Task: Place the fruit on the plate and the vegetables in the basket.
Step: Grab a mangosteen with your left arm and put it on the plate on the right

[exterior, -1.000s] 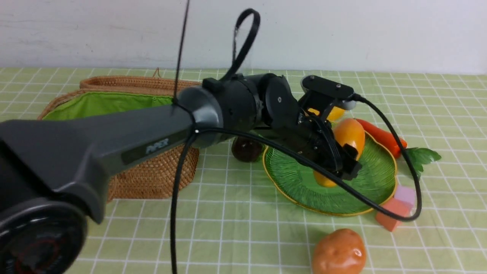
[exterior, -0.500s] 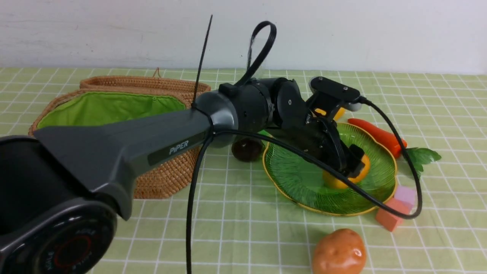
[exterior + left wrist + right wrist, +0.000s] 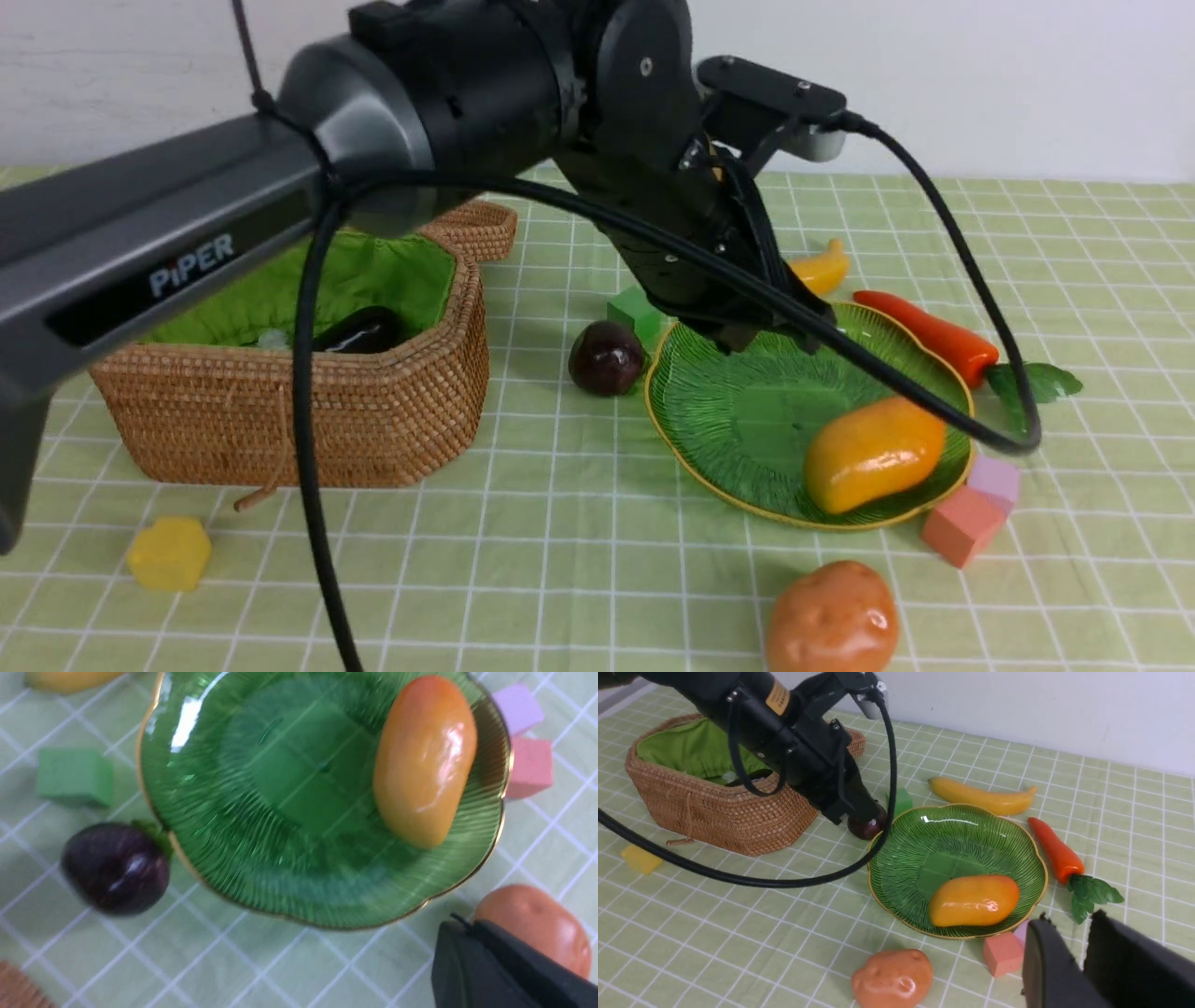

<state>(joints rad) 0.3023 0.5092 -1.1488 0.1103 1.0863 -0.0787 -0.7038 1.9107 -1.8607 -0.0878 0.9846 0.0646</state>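
The orange-yellow mango [image 3: 873,453] lies on the green leaf-shaped plate [image 3: 728,420], toward its near right rim. My left gripper [image 3: 747,336] hangs above the plate's far side, shut and empty; its fingertips [image 3: 460,928] show pressed together. The small dark purple fruit [image 3: 607,357] sits just left of the plate, and the banana [image 3: 817,269] lies behind it. The carrot [image 3: 924,331] lies right of the plate, and the potato [image 3: 831,621] is on the cloth in front. The eggplant [image 3: 359,329] lies inside the woven basket [image 3: 308,420]. My right gripper [image 3: 1071,926] hovers high above the table, open by a narrow gap, holding nothing.
A green block [image 3: 635,313] sits behind the purple fruit. A pink block [image 3: 962,527] and a lilac block [image 3: 994,478] touch the plate's near right rim. A yellow block [image 3: 168,553] lies in front of the basket. The left arm's black cable [image 3: 980,308] loops over the plate and carrot.
My left gripper let the mango down onto the plate, then rose and shut. The arm lifted, uncovering the basket with the eggplant.
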